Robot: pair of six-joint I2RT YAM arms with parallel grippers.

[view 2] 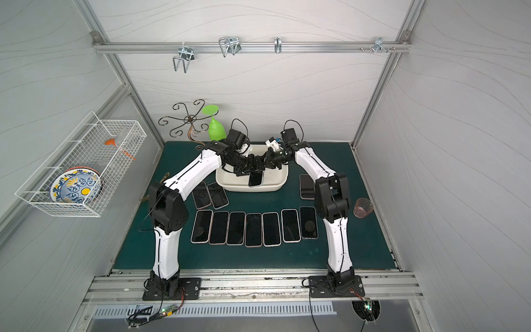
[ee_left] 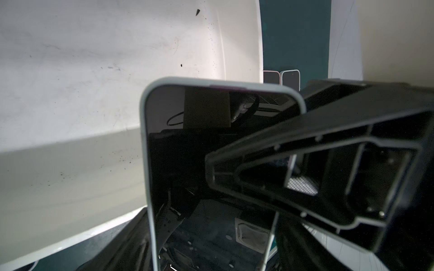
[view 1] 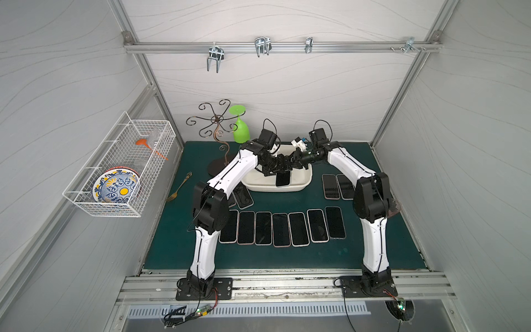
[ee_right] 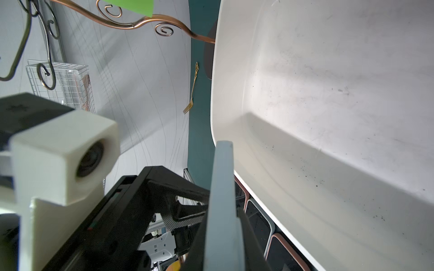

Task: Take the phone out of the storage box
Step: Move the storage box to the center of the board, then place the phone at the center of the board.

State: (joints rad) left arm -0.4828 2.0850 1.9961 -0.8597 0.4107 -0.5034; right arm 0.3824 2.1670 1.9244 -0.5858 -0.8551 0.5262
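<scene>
Phone (view 1: 283, 181), upper end hidden under right claw (view 1: 292, 163), storage box (view 1: 260, 187) partly covered

A dark-screened phone (view 1: 283, 180) in a pale grey-blue case tilts screen-up above the floor of the storage box (view 1: 260, 186), its near end by the front wall. The shallow cream-white box, scuffed and speckled inside, sits at the back centre of the green bench (view 1: 287, 258).

- storage box (view 1: 258, 186): smooth cream plastic, scuffed and speckled inside.
- phone (view 1: 283, 180): glossy black glass, matt pale rim.
- mat (view 1: 287, 258): matt dark green.
- wire basket (view 1: 109, 211): white-coated metal wire.
</scene>
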